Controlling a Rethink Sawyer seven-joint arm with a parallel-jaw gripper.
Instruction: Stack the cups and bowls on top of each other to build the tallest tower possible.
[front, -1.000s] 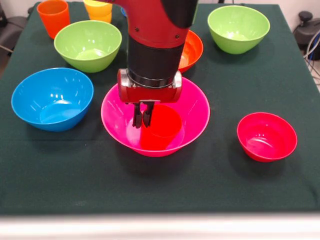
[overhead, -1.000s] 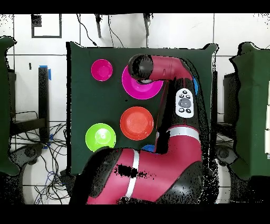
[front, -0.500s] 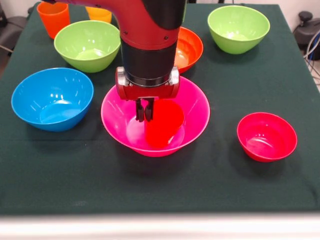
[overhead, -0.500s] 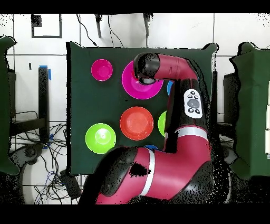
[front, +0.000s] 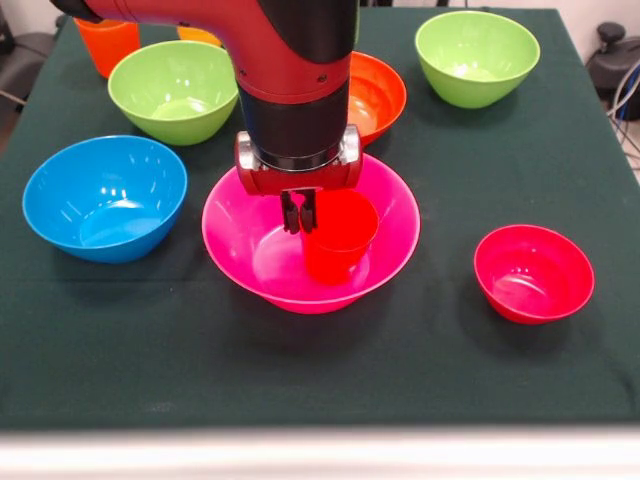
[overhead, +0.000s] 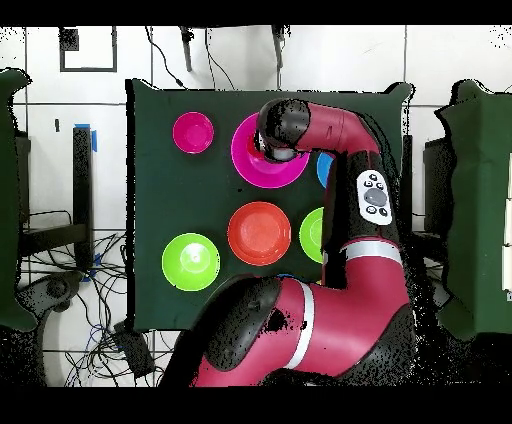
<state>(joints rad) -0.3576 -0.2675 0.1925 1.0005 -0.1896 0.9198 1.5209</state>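
- The claw (front: 301, 212) hangs down over the big pink bowl (front: 240, 255), which sits on the dark green tabletop (front: 420, 360).
- Its two black fingers are pressed close together and pinch the rim of the red cup (front: 340, 238).
- The red cup stands upright with its mouth up, inside the pink bowl. It is just beside the claw, on the side where the small red bowl is.
- The claw holds the cup by the edge nearest to it, so most of the cup sticks out to one side.
- The small red bowl (front: 533, 273) sits well apart from the claw, past the cup and outside the pink bowl.
- The light blue bowl (front: 105, 197) is on the other side of the claw, near the pink bowl.
- Behind the claw, partly hidden by the arm (front: 290, 70), is the orange bowl (front: 380, 95).
- Two lime green bowls sit farther back, one (front: 175, 90) on the blue bowl's side and one (front: 477, 57) on the red bowl's side.
- An orange cup (front: 105, 45) is far back in the corner, past the green bowl.
- From above, the arm covers the claw and much of the pink bowl (overhead: 250, 165).
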